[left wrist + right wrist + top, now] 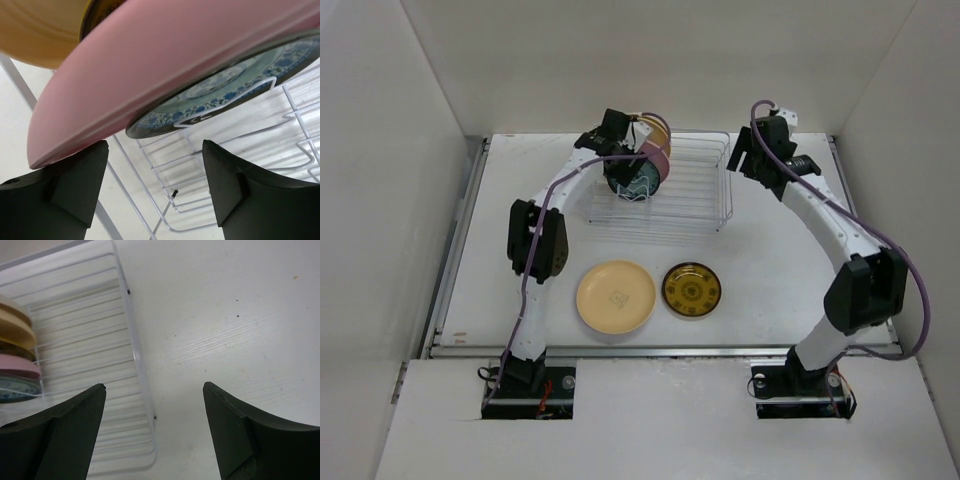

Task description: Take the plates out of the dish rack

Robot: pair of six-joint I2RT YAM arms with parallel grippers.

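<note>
Pink plate [165, 65] stood on edge in dish rack [692, 185], teal plate [225, 92] next to it. Likely hard, slippery, easily broken. Rim best pinched firmly. Left gripper [155, 185] fingers spread near rim, nothing held. Right gripper [154, 430] fingers spread too, nothing held.

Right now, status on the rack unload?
Left gripper open at edge of pink plate, no grip. Right gripper open above right edge of dish rack. Yellow plate and amber plate out on table; others racked. Nothing blocking.

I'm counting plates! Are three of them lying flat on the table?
No, only two lie on the table: the yellow-tan plate and the amber-brown patterned plate.
</note>
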